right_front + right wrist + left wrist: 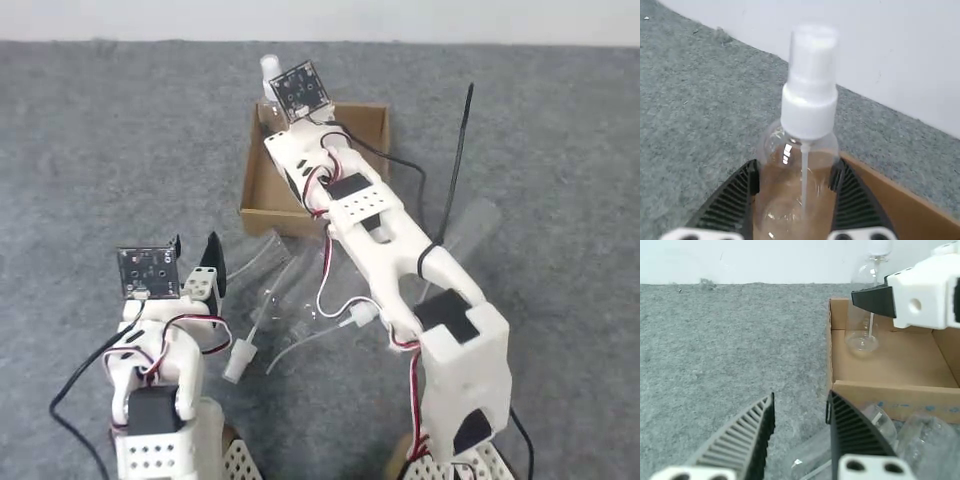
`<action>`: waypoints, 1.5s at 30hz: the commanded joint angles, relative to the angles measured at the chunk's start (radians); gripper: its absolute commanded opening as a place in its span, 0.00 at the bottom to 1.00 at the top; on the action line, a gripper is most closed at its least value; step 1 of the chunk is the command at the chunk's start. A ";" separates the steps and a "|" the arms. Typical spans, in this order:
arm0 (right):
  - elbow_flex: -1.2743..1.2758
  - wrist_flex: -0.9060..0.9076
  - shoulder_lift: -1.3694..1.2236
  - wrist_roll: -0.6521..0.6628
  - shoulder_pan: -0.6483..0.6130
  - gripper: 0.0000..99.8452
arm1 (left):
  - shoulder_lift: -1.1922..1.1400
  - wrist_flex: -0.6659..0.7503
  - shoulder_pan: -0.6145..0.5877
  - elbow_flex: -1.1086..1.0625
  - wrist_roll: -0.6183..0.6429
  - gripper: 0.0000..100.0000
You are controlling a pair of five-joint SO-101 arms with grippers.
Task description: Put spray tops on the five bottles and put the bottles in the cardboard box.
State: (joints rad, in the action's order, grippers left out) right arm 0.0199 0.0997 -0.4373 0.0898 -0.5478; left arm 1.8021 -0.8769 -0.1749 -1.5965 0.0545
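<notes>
The work surface is a grey, short-pile carpet (100,150) that ends at a plain white wall (900,50). Nearest the arm bases, the left gripper (801,400) hangs well above the carpet with its ribbed black jaws spread apart and nothing between them. Just beyond it, between the two arms, several uncapped clear bottles (270,255) lie on their sides in a loose cluster, overlapping, with long axes running roughly away from the arm bases. They are thin-walled, transparent plastic cylinders and are likely to roll when pushed. A loose spray top (240,358), white with a thin dip tube, lies on the carpet beside this cluster, close to the left arm. One further bottle (478,222) lies on the other side of the right arm. Farther out stands the cardboard box (262,190), a shallow, open, brown tray with matte walls. At its far corner on the left arm's side, the right gripper (796,170) is clamped on the body of a capped bottle (862,335). This bottle is upright, long axis vertical, with its white spray top (810,100) above the jaws and its base down inside the box. Whether the base touches the box floor cannot be determined. The coming move appears to be a release straight below the right gripper. The left arm is nearer the remaining bottles.
</notes>
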 commanded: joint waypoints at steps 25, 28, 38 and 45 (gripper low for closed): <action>-0.198 -0.303 -0.229 0.011 0.024 0.01 | 0.015 0.031 -0.008 0.008 -0.009 0.16; -0.198 -0.318 -0.249 0.011 0.024 0.01 | 0.015 0.031 -0.008 0.008 -0.009 0.16; -0.198 -0.397 -0.315 0.011 0.025 0.01 | 0.015 0.031 -0.008 0.008 -0.009 0.16; -0.199 -0.484 -0.371 0.012 0.025 0.01 | 0.015 0.029 -0.008 0.007 -0.009 0.16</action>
State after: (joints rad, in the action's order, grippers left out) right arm -0.1197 -0.3483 -0.8193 0.0928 -0.5416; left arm 1.8021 -0.8769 -0.1749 -1.5965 0.0545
